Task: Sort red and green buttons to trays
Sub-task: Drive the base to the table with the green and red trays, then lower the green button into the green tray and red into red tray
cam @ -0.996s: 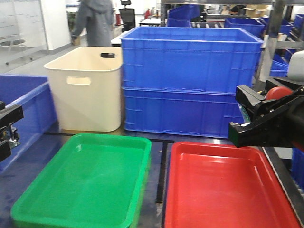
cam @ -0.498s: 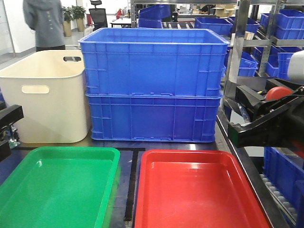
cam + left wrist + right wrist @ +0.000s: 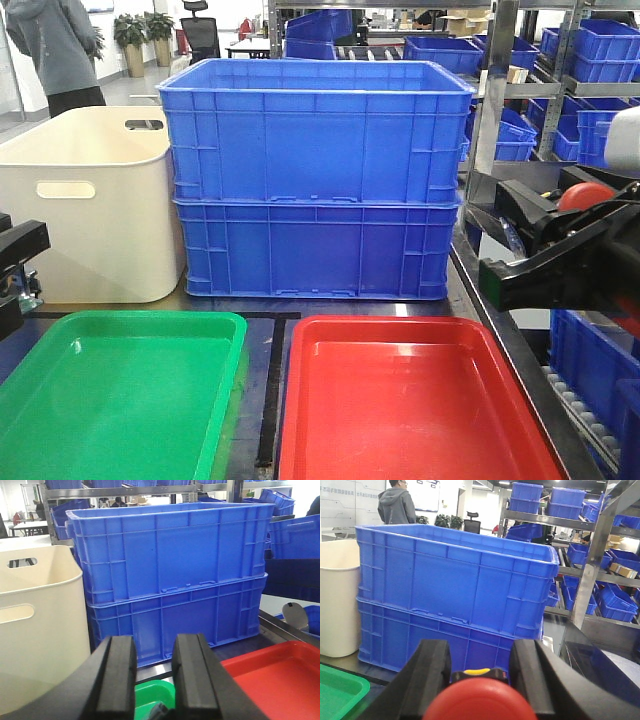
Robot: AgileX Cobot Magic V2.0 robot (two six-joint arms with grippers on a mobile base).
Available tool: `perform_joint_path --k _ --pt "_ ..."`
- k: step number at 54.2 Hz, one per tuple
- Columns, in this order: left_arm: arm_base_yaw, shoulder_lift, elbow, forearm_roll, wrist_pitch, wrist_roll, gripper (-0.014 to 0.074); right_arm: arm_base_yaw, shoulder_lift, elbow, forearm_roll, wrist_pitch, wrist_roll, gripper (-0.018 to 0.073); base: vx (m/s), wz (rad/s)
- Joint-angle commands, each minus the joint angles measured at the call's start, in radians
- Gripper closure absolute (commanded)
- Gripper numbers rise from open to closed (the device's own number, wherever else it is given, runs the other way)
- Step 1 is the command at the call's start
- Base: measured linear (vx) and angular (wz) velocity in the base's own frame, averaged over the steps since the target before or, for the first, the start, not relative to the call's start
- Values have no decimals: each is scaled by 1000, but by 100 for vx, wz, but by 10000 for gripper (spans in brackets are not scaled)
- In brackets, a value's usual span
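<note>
My right gripper [image 3: 497,238] hangs above the right edge of the red tray [image 3: 410,410], shut on the red button [image 3: 585,193]. In the right wrist view the red button's cap [image 3: 480,702] fills the space between the right gripper's [image 3: 481,650] fingers. The green tray [image 3: 120,400] lies to the left of the red one; both are bare. My left gripper [image 3: 30,275] hovers at the green tray's left edge. In its wrist view the left gripper [image 3: 154,645] shows a narrow gap, with the green tray [image 3: 157,692] behind it and a grey piece low down. The green button is hidden.
Two stacked blue crates [image 3: 315,180] stand right behind the trays, with a cream tub [image 3: 85,200] at their left. A metal rack [image 3: 495,100] holding more blue bins rises at the right. A person [image 3: 55,45] stands far back on the left.
The whole scene has slid left in the front view: crates, tub and trays sit further left. Both grippers keep their places in the frame, the right one still holding the red button.
</note>
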Motion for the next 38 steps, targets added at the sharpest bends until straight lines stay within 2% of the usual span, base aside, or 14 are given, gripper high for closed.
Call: perform_joint_path --k 1,33,38 --pt "-1 -14 -36 -81 17 -8 596 -1 -11 -37 -53 6 1 568 0 0" --pt "-1 -14 -36 -81 18 -8 596 -1 -11 -37 -53 5 1 568 0 0" --pt "-1 -14 -36 -81 26 -9 596 -1 6 -37 -44 -60 2 568 0 0"
